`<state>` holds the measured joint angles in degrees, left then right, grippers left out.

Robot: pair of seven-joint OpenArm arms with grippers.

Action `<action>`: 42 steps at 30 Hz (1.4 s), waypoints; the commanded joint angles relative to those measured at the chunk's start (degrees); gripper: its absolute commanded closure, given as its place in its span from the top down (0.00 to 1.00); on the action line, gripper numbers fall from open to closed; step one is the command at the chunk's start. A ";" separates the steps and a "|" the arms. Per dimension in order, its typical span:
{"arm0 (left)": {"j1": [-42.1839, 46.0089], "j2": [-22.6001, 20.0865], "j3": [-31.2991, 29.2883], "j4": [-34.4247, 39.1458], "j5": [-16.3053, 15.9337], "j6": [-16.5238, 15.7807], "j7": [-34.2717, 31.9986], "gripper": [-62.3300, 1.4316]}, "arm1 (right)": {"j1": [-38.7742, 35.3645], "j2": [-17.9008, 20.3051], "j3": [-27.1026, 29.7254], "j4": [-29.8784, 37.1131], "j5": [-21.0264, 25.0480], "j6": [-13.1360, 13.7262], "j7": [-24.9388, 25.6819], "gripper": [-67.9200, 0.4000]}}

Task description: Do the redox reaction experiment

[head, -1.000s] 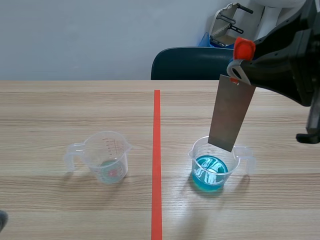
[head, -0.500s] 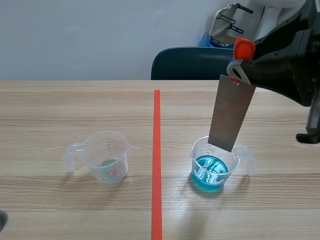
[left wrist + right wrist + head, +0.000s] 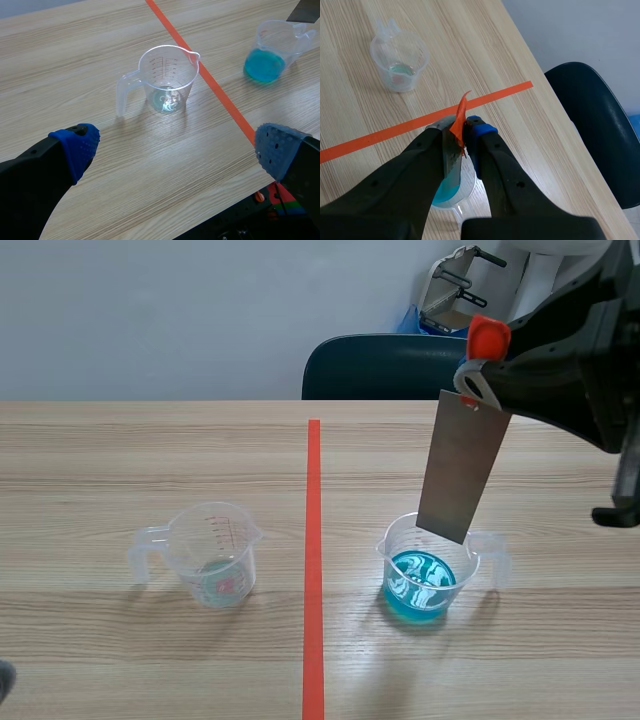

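Observation:
A clear measuring cup of blue liquid (image 3: 427,575) stands right of the tape line; it shows in the left wrist view (image 3: 272,50) and under my right fingers (image 3: 451,192). My right gripper (image 3: 478,365) is raised above it, shut on the top edge of a grey metal plate (image 3: 462,465) that hangs down, its lower end over the cup's rim and above the liquid. The plate's edge (image 3: 451,155) sits between the fingers. A second clear cup (image 3: 210,552) with a little clear liquid stands left of the line, ahead of my open left gripper (image 3: 175,145).
An orange-red tape line (image 3: 313,560) runs down the table's middle. A dark blue chair (image 3: 385,365) stands behind the far table edge. The near table edge lies under my left gripper's right finger (image 3: 285,150).

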<state>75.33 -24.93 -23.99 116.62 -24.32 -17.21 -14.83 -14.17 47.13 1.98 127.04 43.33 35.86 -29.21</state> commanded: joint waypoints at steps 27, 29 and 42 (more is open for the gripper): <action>0.11 0.44 -0.04 0.87 -0.35 -0.31 -0.81 1.00 | 0.70 0.13 0.50 0.90 0.44 -0.22 0.66 0.02; 0.11 0.44 -0.04 0.87 -0.35 -0.31 -0.76 1.00 | 0.70 0.13 0.50 0.90 0.44 -0.22 0.66 0.02; -5.05 0.33 0.83 0.59 -0.35 -0.50 2.97 1.00 | 0.70 0.15 0.50 0.90 0.44 -0.22 0.68 0.02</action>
<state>71.42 -24.91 -23.86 116.62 -24.32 -17.47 -11.42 -14.17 47.13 1.98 127.04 43.33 35.86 -29.23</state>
